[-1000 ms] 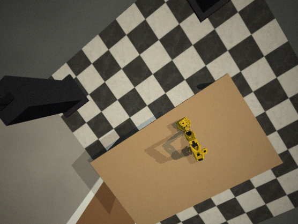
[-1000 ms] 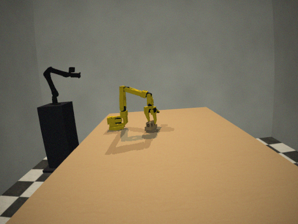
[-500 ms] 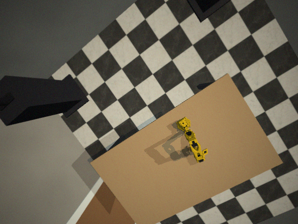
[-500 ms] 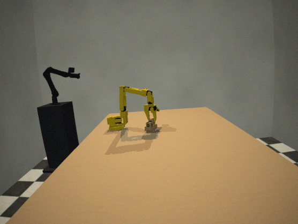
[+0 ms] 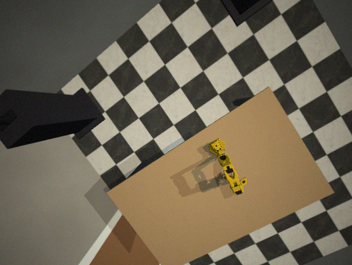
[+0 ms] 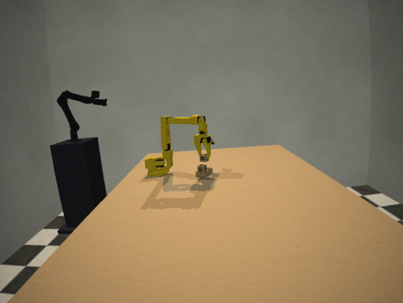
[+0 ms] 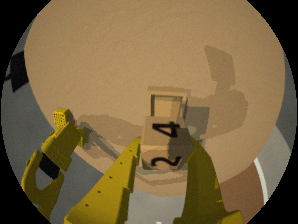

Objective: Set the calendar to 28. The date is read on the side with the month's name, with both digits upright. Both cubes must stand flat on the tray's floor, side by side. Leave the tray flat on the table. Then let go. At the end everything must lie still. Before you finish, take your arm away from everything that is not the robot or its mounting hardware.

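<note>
The yellow tool (image 7: 162, 163) is gripping a tan numbered cube (image 7: 161, 144) above the tan wooden tray (image 6: 204, 173), risking slipping if jolted.
</note>
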`<state>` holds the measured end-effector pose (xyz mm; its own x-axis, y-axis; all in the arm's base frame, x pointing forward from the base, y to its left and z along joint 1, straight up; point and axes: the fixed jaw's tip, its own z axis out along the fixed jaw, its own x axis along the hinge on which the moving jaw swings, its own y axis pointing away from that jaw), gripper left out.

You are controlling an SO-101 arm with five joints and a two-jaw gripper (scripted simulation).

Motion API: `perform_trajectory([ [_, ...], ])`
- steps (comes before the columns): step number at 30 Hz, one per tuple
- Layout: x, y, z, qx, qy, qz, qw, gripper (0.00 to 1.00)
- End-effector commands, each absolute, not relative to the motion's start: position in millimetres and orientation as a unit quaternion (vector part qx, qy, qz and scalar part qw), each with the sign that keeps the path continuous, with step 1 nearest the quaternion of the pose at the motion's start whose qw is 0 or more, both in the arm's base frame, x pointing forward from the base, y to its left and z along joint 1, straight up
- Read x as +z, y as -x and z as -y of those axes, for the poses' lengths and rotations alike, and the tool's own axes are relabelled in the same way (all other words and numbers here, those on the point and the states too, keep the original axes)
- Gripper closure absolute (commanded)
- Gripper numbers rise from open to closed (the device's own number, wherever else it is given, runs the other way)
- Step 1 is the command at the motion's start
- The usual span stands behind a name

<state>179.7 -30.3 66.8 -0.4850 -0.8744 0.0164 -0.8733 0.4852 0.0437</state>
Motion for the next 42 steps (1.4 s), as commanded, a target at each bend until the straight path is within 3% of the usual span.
perform_trajectory([
  [1, 82.1, -185.8, 32.0, 0.009, -0.508, 0.861, -0.011, 1.00],
  [27, 81.7, -186.7, 27.9, 0.009, -0.518, 0.855, -0.011, 1.00],
  [42, 75.1, -186.8, -46.1, 0.007, -0.674, 0.739, -0.012, 1.00],
])
